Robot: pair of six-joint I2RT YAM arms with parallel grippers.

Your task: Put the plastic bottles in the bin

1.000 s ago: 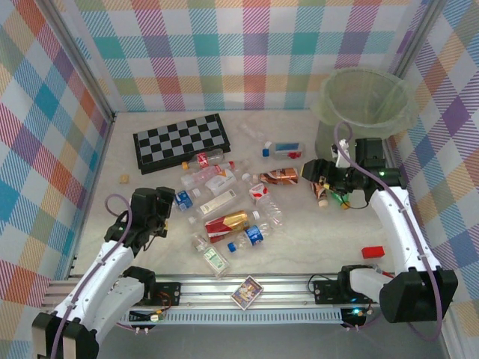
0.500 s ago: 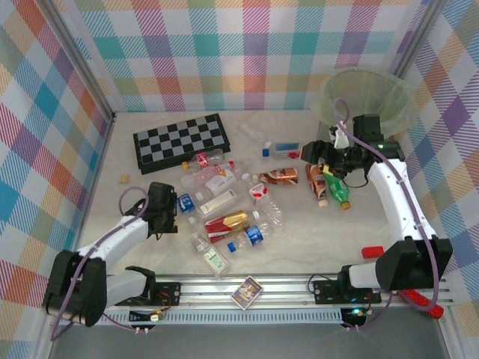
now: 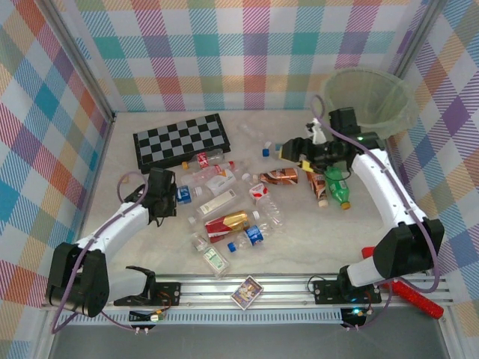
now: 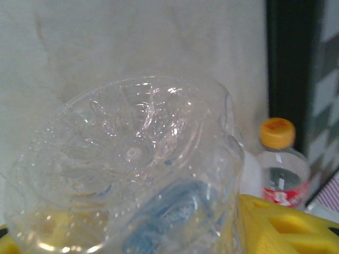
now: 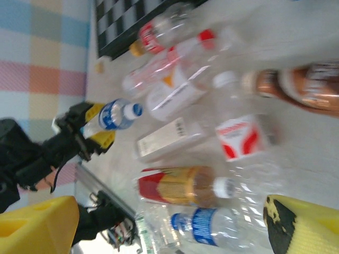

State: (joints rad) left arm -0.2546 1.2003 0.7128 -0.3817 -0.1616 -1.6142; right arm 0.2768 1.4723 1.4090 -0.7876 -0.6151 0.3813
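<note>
Several plastic bottles lie scattered mid-table, among them a red-and-gold one, a coppery brown one, a green one and a brown one. My left gripper sits low at the left of the pile, shut on a clear blue-label bottle. That bottle's clear base bulges between the yellow fingers. My right gripper hovers open and empty over the pile's far right, its yellow fingers wide apart. The pale-green bin stands at the back right.
A black-and-grey chequered board lies at the back left, with an orange-capped bottle beside it. A colourful card box rests on the front rail. A red block lies near the right arm's base. Plaid walls close in three sides.
My left gripper reached forward to the blue-label bottle and closed on it. My right arm swung up and left, away from the green and brown bottles.
</note>
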